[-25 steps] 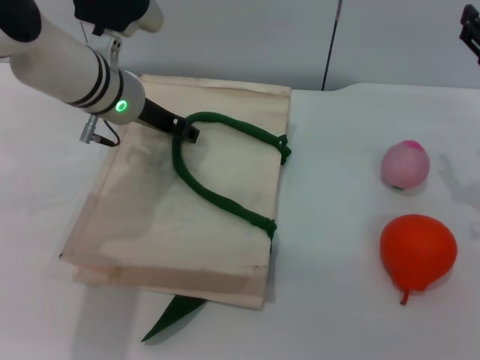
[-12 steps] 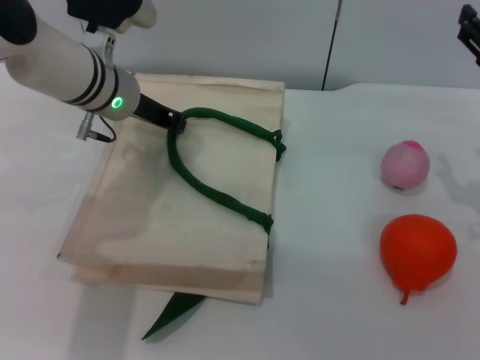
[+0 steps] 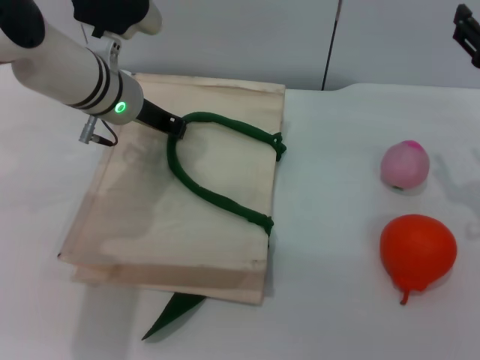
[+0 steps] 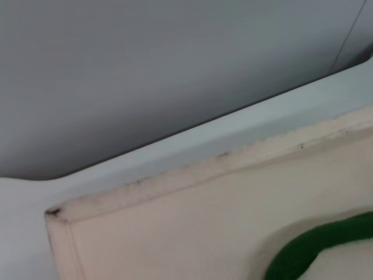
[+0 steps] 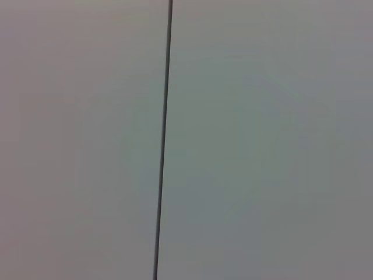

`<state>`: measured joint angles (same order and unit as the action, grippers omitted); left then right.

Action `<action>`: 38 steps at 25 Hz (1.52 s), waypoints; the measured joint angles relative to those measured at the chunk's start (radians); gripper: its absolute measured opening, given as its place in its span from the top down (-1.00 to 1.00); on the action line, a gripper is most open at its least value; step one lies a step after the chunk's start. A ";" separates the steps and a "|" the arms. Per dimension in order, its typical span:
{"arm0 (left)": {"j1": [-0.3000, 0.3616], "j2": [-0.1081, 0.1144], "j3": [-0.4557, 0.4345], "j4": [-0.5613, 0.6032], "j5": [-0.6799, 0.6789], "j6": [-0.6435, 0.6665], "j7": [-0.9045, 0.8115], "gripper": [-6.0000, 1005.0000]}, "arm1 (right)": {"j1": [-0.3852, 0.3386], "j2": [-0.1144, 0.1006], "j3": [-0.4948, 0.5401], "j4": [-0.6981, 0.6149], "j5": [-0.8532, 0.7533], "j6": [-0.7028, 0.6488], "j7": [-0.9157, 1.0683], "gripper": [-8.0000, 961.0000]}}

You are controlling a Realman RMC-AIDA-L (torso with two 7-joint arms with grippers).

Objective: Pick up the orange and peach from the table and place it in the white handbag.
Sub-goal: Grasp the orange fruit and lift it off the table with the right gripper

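One orange and, just behind it, one peach lie on the table at the right, well apart from the single white handbag, so nothing is bagged yet and both placements remain. Farther back, the left gripper pinches the bag's green handle, apparently to open it. The right gripper waits at the far right edge; whether its claw is wide or narrow I cannot tell.

Left tool: dark tip at the bag's green handle; finger state unreadable. Right tool: only a dark corner shows at the head view's edge. Second handle: mostly hidden beneath the bag. Left wrist view: bag and handle cut off.
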<state>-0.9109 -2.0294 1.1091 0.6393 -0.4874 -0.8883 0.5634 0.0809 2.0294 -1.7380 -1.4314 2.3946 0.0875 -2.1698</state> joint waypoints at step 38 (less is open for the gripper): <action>0.313 0.000 -0.001 1.320 -0.143 -0.546 -0.081 0.75 | -0.100 -0.014 -0.182 -0.066 -0.047 -0.330 -0.042 -0.41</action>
<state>-0.5974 -2.0293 1.1080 1.9594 -0.6304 -1.4339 0.4825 -0.0194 2.0155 -1.9200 -1.4977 2.3479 -0.2429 -2.2121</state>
